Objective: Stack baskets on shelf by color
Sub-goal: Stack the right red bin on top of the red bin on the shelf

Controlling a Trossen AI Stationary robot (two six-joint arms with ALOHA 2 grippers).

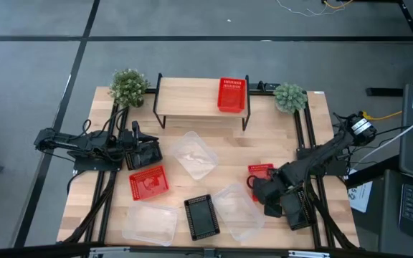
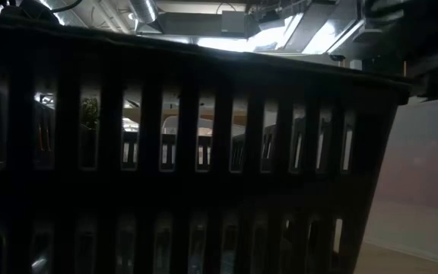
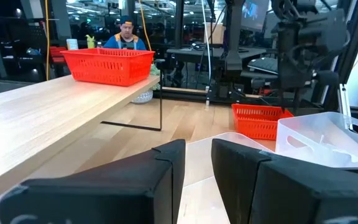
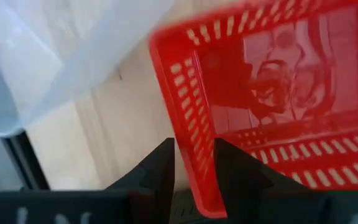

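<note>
Overhead, one red basket [image 1: 231, 94] sits on the shelf [image 1: 192, 100] near its right end. The right gripper [image 4: 194, 163] is low over the table's right side, its two fingers open over the wall of a second red basket [image 1: 259, 174] that lies beside a clear bin [image 1: 234, 208]. The left gripper [image 3: 197, 163] sits at the table's left, near the shelf's left leg; its fingers stand slightly apart, and they hold nothing. A third red basket [image 1: 148, 183] lies just in front of it, a clear bin [image 1: 195, 155] at centre, another clear bin [image 1: 150, 223] at the front left, and a black basket [image 1: 201, 216] at the front edge, filling the low view. Potted plants [image 1: 128, 87] flank the shelf.
</note>
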